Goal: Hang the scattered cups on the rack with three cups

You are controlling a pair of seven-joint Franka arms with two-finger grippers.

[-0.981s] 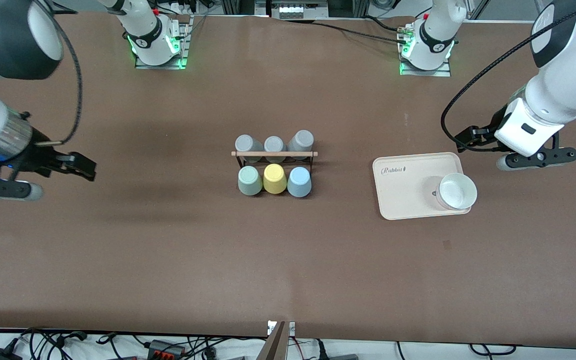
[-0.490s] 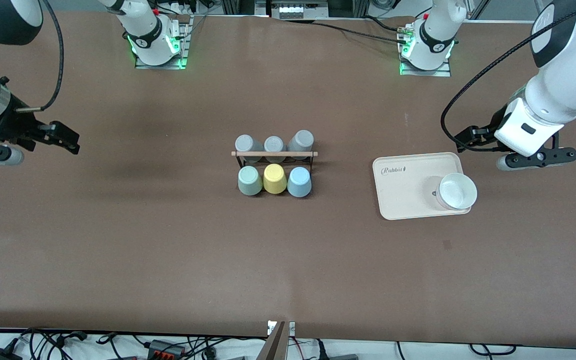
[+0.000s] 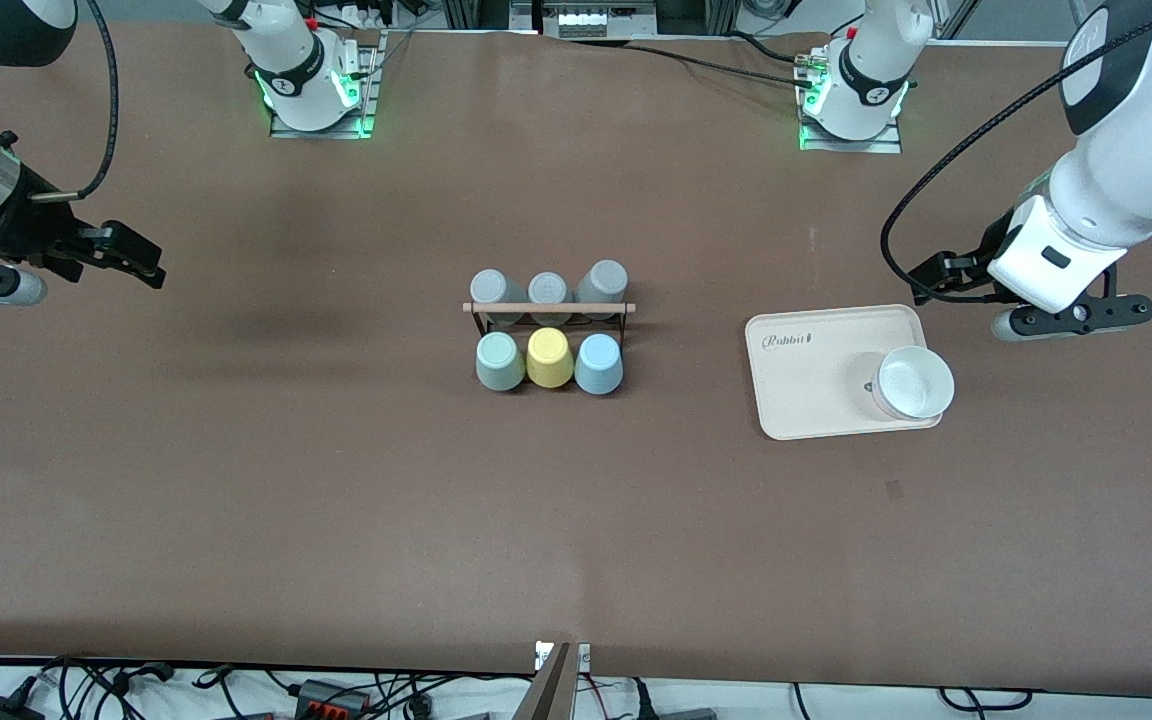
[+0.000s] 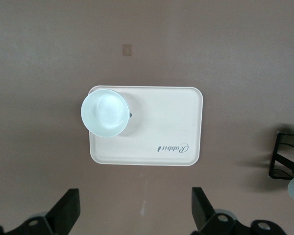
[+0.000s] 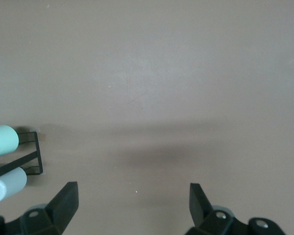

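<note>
The black wire rack [image 3: 548, 309] with its wooden top rod stands at the table's middle. On its side nearer the front camera, the mint green cup [image 3: 500, 361], a yellow cup [image 3: 549, 357] and the light blue cup [image 3: 598, 363] sit in a row with their bottoms outward. Three grey cups [image 3: 548, 288] sit on its farther side. My right gripper [image 3: 131, 262] is open and empty over bare table at the right arm's end. Its wrist view shows the mint cup [image 5: 2, 140] and the rack's end [image 5: 24, 157]. My left gripper [image 3: 946, 275] is open and empty beside the tray.
A beige tray [image 3: 816, 390] lies toward the left arm's end, with a white bowl [image 3: 914, 382] on its corner. Both show in the left wrist view, the tray [image 4: 157, 142] and the bowl [image 4: 104, 112]. The robot bases stand along the table's edge.
My right gripper has moved toward the robots' side of the table and then nearly stopped. The left arm, the cups and the tray have not moved.
</note>
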